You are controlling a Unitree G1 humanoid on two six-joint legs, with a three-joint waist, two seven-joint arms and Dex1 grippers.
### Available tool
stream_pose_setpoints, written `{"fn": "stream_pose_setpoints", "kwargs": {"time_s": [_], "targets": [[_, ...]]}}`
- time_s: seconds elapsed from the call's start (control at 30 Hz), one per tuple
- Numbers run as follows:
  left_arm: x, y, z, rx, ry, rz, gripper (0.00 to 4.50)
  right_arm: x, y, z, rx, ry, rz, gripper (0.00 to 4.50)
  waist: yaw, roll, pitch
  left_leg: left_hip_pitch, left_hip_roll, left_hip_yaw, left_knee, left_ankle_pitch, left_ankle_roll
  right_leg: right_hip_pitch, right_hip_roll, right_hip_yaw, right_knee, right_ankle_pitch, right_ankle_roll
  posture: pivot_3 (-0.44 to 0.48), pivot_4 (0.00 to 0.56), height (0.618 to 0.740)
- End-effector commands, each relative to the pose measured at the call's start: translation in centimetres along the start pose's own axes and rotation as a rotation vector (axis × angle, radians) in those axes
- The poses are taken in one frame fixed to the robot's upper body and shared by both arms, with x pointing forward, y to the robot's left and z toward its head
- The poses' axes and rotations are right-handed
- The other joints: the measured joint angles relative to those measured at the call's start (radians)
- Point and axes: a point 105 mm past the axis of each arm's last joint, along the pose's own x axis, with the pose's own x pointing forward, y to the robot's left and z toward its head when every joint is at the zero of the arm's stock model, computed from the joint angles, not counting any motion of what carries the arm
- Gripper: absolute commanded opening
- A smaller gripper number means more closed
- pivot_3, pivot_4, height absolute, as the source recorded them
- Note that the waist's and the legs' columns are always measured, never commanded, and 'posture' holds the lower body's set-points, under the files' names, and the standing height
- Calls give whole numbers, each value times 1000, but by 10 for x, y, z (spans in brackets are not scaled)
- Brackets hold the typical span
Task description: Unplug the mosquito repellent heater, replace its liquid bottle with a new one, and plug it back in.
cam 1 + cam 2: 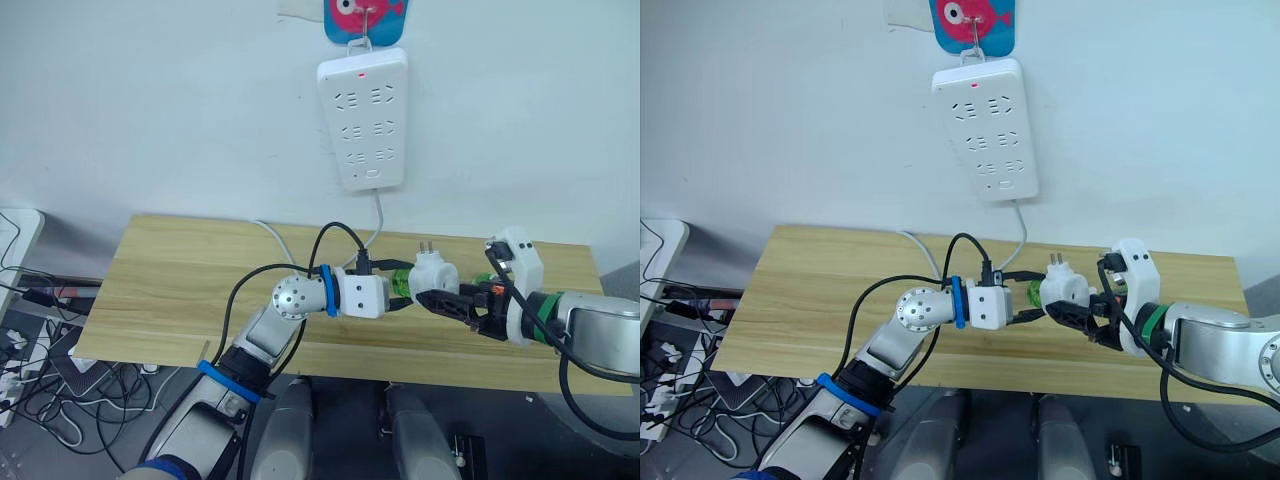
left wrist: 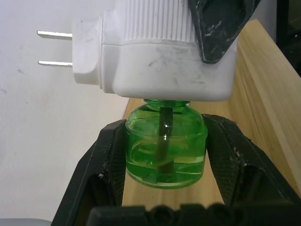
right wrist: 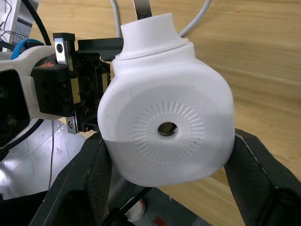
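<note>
Heater (image 3: 167,127): clamped between right gripper (image 1: 440,299) fingers, prongs up.
Bottle (image 2: 165,145): green, squeezed by left gripper (image 2: 165,155), just left of heater, axis in line.

Soft, even indoor light falls from above, leaving the wall (image 1: 150,110) bright and only a faint shadow under the power strip (image 1: 362,120). In the wrist views the heater (image 3: 164,127) between the right gripper (image 3: 164,188) fingers is sharp, with the table (image 3: 263,61) beyond it slightly soft. The green bottle (image 2: 165,146) glows translucent with small glints.
</note>
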Motion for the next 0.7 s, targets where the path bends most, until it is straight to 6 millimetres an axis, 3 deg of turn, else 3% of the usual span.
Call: {"fn": "stream_pose_setpoints", "kwargs": {"time_s": [0.03,0.27,0.37,0.43,0.53,0.7], "targets": [[4,2,9,16,-40,12,2222,-7,15,11,-23,-72,49,4484,-1,0,0,0,0,0,0,0,0,0,0,0,0,0,0,121,300,740],[4,4,7,-194,-107,48,2222,-27,24,9,-106,-131,-32,4484,-1,-2,-5,-1,0,-2,0,0,0,0,0,-1,0,0,0,88,295,740],[3,6,18,-427,-227,70,2222,-35,38,9,-115,-298,-92,4484,-9,-2,-8,-1,0,-2,0,0,0,0,0,-1,0,0,0,60,294,740],[2,9,27,-517,-289,70,2222,-33,43,6,-194,-347,-113,4484,-21,-2,-9,-1,0,-3,0,0,-1,0,0,-1,0,0,0,47,296,740],[-2,13,36,-584,-343,62,2222,-32,40,13,-104,-475,-133,4484,-31,-6,-14,0,0,-2,1,2,-4,1,1,-1,1,0,0,38,297,740],[-6,16,40,-662,-371,46,2222,-20,43,13,-137,-549,-139,4484,-47,-4,-24,4,0,1,0,2,-3,3,1,1,1,0,1,29,291,740]]}}
